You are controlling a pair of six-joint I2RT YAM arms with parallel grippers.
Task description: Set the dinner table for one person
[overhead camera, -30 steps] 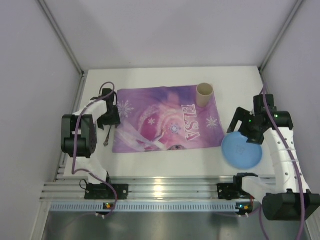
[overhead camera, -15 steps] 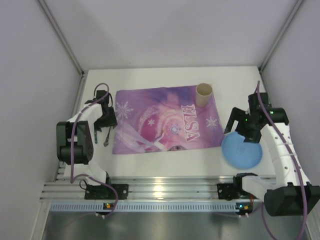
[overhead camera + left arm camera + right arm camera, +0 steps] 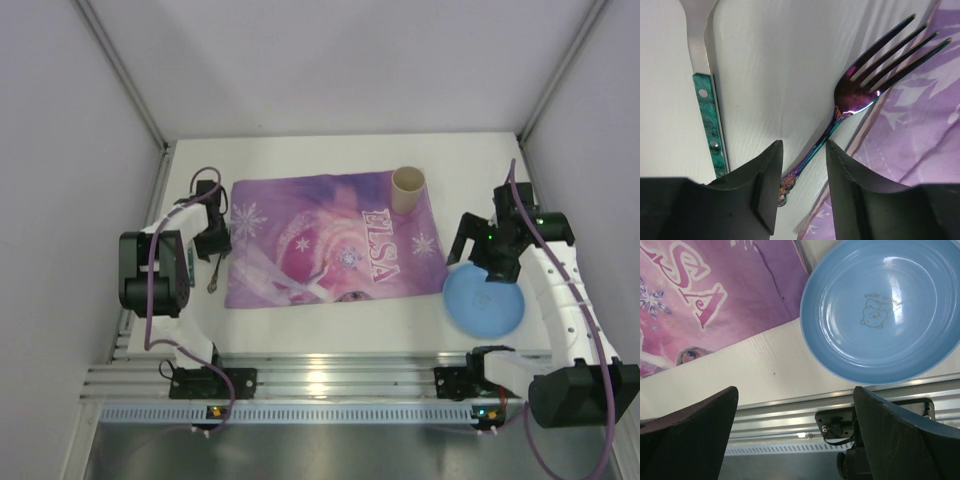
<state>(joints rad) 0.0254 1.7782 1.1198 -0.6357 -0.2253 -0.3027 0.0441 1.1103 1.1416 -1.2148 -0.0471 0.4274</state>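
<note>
The white dinner table (image 3: 330, 152) carries a purple ELSA placemat (image 3: 335, 250). An iridescent fork (image 3: 214, 276) lies on the table just off the mat's left edge. In the left wrist view the fork (image 3: 850, 95) points its tines away. My left gripper (image 3: 802, 150) is open, its jaws on either side of the handle's end; it shows in the top view (image 3: 213, 243). A blue plate (image 3: 484, 302) lies right of the mat, also in the right wrist view (image 3: 880, 310). My right gripper (image 3: 795, 390) is wide open and empty, above the plate's far-left rim (image 3: 480, 258).
A beige cup (image 3: 409, 188) stands on the mat's far right corner. A knife with a teal handle (image 3: 707, 115) lies left of the fork, by the table's left edge. The metal rail (image 3: 815, 410) runs along the near edge. Side walls close in on both sides.
My right gripper has drawn back a little from over the plate, leaving more of the plate showing. My left arm's elbow has shifted; its gripper stays by the fork.
</note>
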